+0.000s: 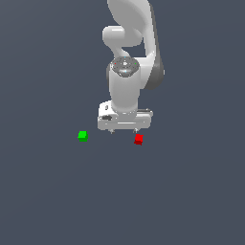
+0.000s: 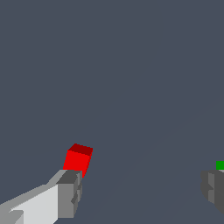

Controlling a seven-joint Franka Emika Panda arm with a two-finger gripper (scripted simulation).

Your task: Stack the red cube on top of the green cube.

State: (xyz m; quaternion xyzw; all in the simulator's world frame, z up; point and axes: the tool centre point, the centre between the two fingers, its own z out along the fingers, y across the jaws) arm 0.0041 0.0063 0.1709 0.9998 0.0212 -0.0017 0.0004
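Task progress: early stage. Neither cube is stacked. The red cube [image 1: 139, 139] rests on the worktop [image 1: 57, 201] toward the exterior view's right. The green cube [image 1: 83, 136] rests on the same surface toward the exterior view's left, well apart from the red cube. No grasp, lift, transfer or placement is visible.

Hand status: the hand [image 1: 124, 130] hangs low over the worktop, between the two cubes and nearer the red one. It is released, with the jaws spread wide and nothing between them. In the wrist view the red cube [image 2: 78, 160] sits just beside one finger [image 2: 69, 192], outside the gap and not between the jaws. The green cube [image 2: 220, 165] shows only as a sliver past the other finger [image 2: 213, 186].

Remaining work, as a judgement: centre the hand over the red cube, descend, clench, lift, carry across to the green cube, set down squarely on its top face, then release.

Surface and room: the worktop is a flat, uniform slate-grey plane with no visible edge, texture or marking. No walls, fixtures or other objects show in either view; only the white arm [image 1: 127, 81] stands behind the hand
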